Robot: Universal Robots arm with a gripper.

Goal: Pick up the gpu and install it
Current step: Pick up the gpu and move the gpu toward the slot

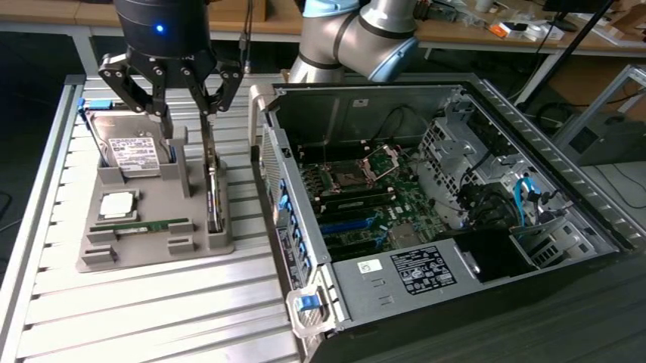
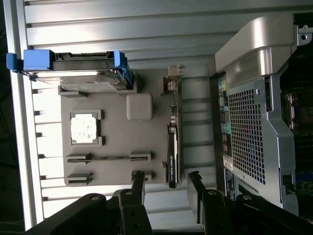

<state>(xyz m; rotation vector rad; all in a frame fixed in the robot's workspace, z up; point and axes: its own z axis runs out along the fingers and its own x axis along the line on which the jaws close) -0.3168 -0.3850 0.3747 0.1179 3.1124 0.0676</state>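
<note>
End effector (image 1: pixel 184 107) is hanging open, gripping nothing. Gpu (image 1: pixel 213 189) is standing on edge in the gray holder (image 1: pixel 131 253) on the counter (image 1: pixel 151 318), sitting below and between the 2 spread fingers, its long axis running square to their closing line.

Slatted metal table (image 1: pixel 151 318): grey holder tray (image 1: pixel 141 255), open PC case (image 1: pixel 353 106).

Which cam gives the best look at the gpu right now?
Wrist view: the gpu shows along its whole length, standing on edge in the grey holder, nothing in front. The exterior view shows the gpu as a thin dark sliver at the holder's edge, just under the open gripper.
</note>
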